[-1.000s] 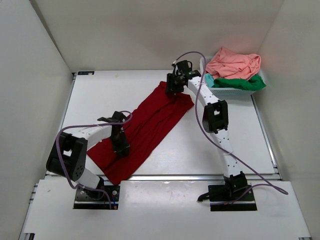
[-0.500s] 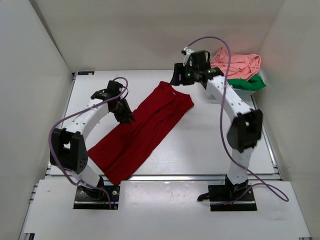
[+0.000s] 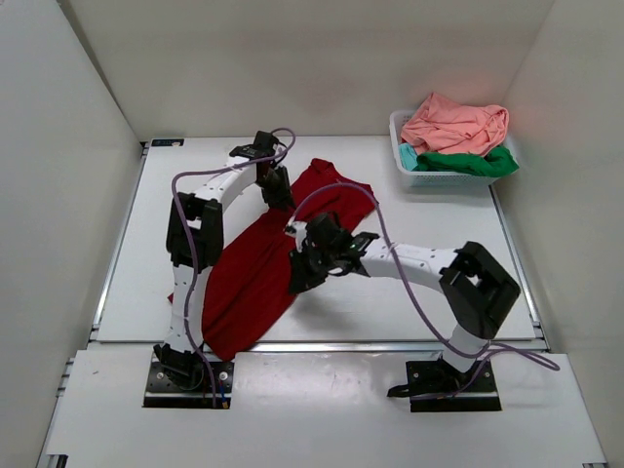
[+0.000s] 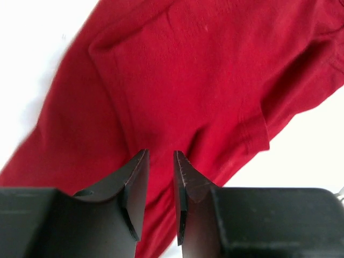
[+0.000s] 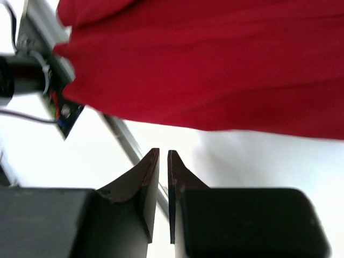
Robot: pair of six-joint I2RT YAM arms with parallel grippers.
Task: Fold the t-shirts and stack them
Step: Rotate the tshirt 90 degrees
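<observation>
Table [image 3: 156, 224] w/ red t-shirt [image 3: 244, 283], 3 walls [image 3: 292, 68]

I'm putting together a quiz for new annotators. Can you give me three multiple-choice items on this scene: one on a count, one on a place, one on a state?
1. How many shirts lie on the table, outside the basket?
A. Three
B. One
C. Two

2. Where is the green shirt?
A. In the basket, under the pink shirt
B. Flat on the table
C. On top of the pink shirt

3. The pink shirt is:
A. Neatly folded
B. Spread flat
C. Crumpled in a heap

Answers:
1 B: only the red shirt lies on the table, as a long slanted strip.
2 A: green cloth shows at the basket's near rim, below the pink.
3 C: it is bunched, with irregular creases and no straight folded edges.
</observation>
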